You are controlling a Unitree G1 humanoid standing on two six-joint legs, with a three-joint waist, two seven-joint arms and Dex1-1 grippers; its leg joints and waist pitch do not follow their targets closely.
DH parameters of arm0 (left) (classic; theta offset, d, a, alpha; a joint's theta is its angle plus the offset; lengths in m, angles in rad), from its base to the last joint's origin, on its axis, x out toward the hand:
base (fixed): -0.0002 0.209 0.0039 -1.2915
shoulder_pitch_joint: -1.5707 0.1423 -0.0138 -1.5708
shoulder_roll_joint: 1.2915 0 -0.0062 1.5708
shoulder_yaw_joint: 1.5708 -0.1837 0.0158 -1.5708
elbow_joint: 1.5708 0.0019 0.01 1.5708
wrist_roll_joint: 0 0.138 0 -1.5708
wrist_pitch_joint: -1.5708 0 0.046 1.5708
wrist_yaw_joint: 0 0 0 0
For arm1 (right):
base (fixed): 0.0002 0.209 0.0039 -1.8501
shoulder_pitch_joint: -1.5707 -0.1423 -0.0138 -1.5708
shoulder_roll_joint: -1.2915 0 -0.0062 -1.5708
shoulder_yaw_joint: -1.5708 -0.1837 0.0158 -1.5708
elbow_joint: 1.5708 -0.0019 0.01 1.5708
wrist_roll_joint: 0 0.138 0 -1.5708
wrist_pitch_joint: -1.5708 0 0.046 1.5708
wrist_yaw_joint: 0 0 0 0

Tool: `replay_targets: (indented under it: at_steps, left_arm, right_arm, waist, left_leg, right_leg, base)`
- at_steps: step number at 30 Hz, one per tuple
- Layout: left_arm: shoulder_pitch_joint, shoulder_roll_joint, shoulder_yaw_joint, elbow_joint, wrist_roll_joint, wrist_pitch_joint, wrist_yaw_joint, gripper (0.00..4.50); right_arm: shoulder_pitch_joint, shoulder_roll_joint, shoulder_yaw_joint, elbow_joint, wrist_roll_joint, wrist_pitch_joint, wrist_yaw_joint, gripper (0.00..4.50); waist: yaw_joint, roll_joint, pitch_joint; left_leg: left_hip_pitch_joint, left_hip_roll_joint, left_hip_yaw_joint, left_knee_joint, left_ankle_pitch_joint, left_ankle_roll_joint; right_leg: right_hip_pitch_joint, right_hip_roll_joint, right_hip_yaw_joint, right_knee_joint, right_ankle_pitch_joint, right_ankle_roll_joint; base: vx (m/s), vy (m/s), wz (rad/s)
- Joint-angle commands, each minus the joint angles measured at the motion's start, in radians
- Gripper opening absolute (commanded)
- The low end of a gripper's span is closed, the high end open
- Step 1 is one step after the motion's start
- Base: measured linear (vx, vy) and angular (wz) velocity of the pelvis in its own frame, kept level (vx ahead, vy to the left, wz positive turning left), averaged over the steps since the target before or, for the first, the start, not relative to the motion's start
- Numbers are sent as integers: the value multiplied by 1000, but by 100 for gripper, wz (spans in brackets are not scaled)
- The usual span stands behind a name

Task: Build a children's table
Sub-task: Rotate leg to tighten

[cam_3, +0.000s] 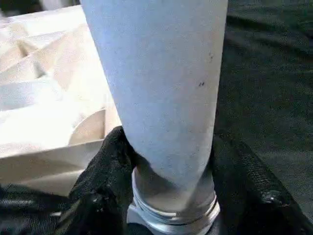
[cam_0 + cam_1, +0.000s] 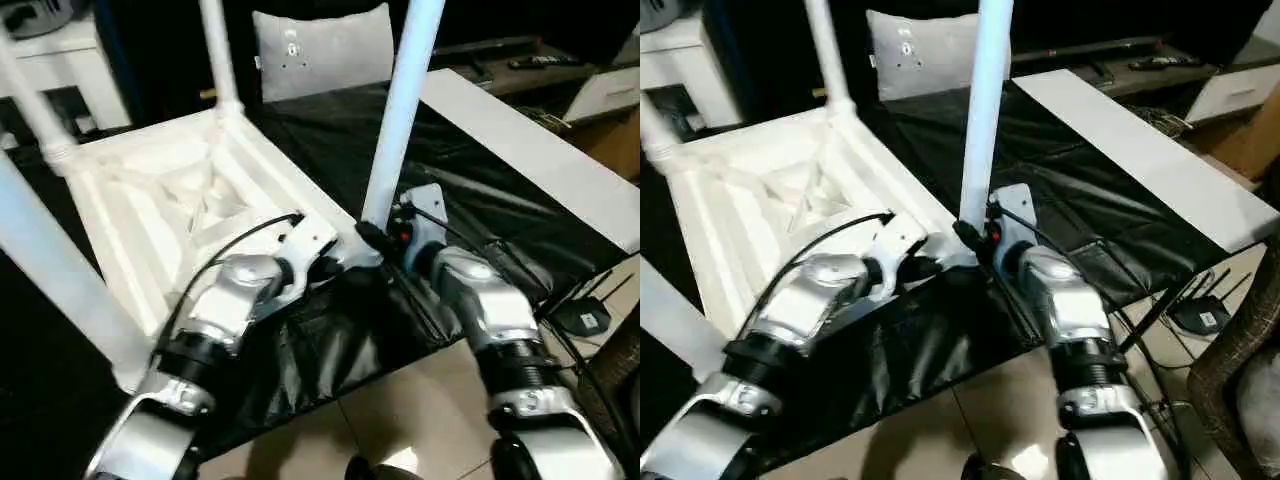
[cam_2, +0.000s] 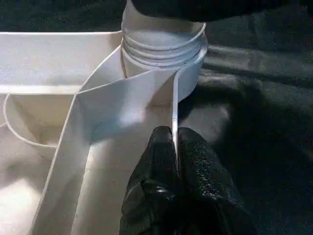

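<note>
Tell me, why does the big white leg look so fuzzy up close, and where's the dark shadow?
In the right wrist view the leg sits so close to the camera that its surface looks soft and smeared, and the right gripper reaches around its base. In the left wrist view the leg's threaded collar looks crisper, and dark shadow lies on the black cover beside it. In the left eye view the near leg looks washed-out blue.

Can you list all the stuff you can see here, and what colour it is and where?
table top: 1, white, upside down on the black cover
legs: 4, white, standing up from its corners
work table: 1, black cover with a white edge, under everything
pillow: 1, grey, behind the work table
left gripper: 1, black, pinching the top's rim by the near corner
right gripper: 1, black, closed around the near leg's base
</note>
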Motion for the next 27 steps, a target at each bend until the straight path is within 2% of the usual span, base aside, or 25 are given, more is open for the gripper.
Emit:
replay_targets:
  at_steps: [1,2,3,4,6,7,8,9,12,14,15,16,20,21,23,24,25,27]
  left_arm:
    - [-41,-38,-14,-85,-38,-47,-24,0]
    - [-38,-34,-16,-89,-38,-45,-30,0]
    - [-35,-31,-17,-96,-38,-38,-29,0]
    - [-26,-19,-21,-106,-37,-38,-39,0]
    - [-18,-4,-23,-113,-37,-40,-49,0]
    - [-15,4,-26,-112,-36,-47,-56,0]
    - [-14,8,-27,-112,-35,-51,-61,0]
    - [-8,24,-33,-110,-32,-70,-82,0]
    - [3,55,-43,-108,-32,-106,-132,0]
    - [10,75,-49,-109,-36,-121,-166,0]
    - [21,107,-61,-108,-41,-150,-219,0]
    - [21,107,-61,-108,-41,-150,-219,0]
    - [34,164,-82,-91,-42,-220,-310,0]
    - [33,172,-86,-80,-41,-241,-325,0]
    - [38,189,-96,-74,-53,-283,-388,0]
    - [44,205,-110,-78,-61,-306,-439,0]
    - [44,207,-111,-78,-61,-307,-444,0]
    - [50,252,-156,-85,-61,-339,-546,0]
  right_arm:
    - [23,45,71,26,12,8,59,269]
    - [26,40,69,19,17,5,70,274]
    - [28,38,65,13,20,4,72,286]
    - [35,20,57,-1,26,-10,91,286]
    - [40,-2,45,-11,35,-21,106,313]
    - [42,-16,41,-15,42,-33,127,321]
    - [44,-24,40,-18,46,-40,141,321]
    - [51,-55,41,-26,51,-65,186,331]
    - [65,-114,48,-42,58,-107,282,366]
    - [72,-147,55,-50,61,-128,343,366]
    - [84,-198,73,-64,63,-162,432,389]
    - [84,-198,73,-64,63,-162,432,399]
    - [98,-285,111,-70,49,-243,571,399]
    - [97,-297,114,-62,48,-261,593,399]
    - [91,-314,114,-46,61,-283,641,399]
    - [89,-329,119,-37,74,-299,691,399]
    - [89,-330,119,-36,75,-300,696,399]
    - [87,-362,140,-28,98,-313,809,385]
  waist:
    - [6,-6,-68]
    - [9,-7,-72]
    - [11,-8,-73]
    - [13,-9,-72]
    - [17,-11,-76]
    - [16,-14,-76]
    - [16,-14,-76]
    - [19,-10,-79]
    - [34,-13,-85]
    - [40,-13,-83]
    - [50,-13,-80]
    - [54,-12,-79]
    - [65,-12,-74]
    - [67,-15,-77]
    - [71,-13,-74]
    - [77,-18,-79]
    - [81,-16,-79]
    - [91,-15,-81]
  left_leg:
    - [-11,9,0,-63,-145,79]
    - [-14,5,2,-63,-121,83]
    - [-20,7,1,-66,-72,96]
    - [-18,9,1,-66,-47,108]
    - [-17,6,3,-63,-31,122]
    - [-23,7,1,-62,-8,135]
    - [-23,7,1,-62,-8,135]
    - [-25,10,0,-60,22,156]
    - [-31,8,2,-53,71,183]
    - [-30,7,5,-51,73,186]
    - [-28,6,8,-52,42,175]
    - [-27,5,9,-53,28,171]
    - [-21,7,12,-58,-42,136]
    - [-19,8,13,-57,-44,133]
    - [-17,8,12,-59,-59,127]
    - [-17,11,12,-59,-53,125]
    - [-17,11,10,-59,-48,127]
    - [-16,15,11,-59,-29,136]
  right_leg:
    - [73,-90,60,-75,-466,68]
    - [75,-91,65,-70,-449,57]
    - [76,-90,73,-58,-402,31]
    - [72,-88,76,-53,-378,12]
    - [70,-90,82,-44,-356,-4]
    - [70,-88,84,-36,-334,-17]
    - [70,-88,84,-36,-334,-17]
    - [71,-91,85,-27,-302,-29]
    - [71,-91,91,-12,-243,-43]
    - [66,-89,92,-13,-252,-46]
    - [65,-88,90,-20,-302,-33]
    - [65,-88,89,-24,-323,-25]
    - [61,-85,83,-41,-419,26]
    - [61,-85,84,-42,-422,29]
    - [59,-84,81,-46,-443,38]
    - [62,-86,84,-42,-430,38]
    - [61,-87,85,-39,-422,36]
    - [59,-88,89,-32,-391,18]
  base:
    - [0,0,0]
    - [0,0,0]
    - [51,26,3]
    - [0,0,0]
    - [0,0,0]
    - [0,0,0]
    - [0,0,0]
    - [0,0,0]
    - [0,0,0]
    - [0,0,0]
    - [0,0,0]
    - [0,0,0]
    - [0,0,0]
    - [0,0,0]
    - [0,0,0]
    - [0,0,0]
    - [0,0,0]
    - [0,0,0]
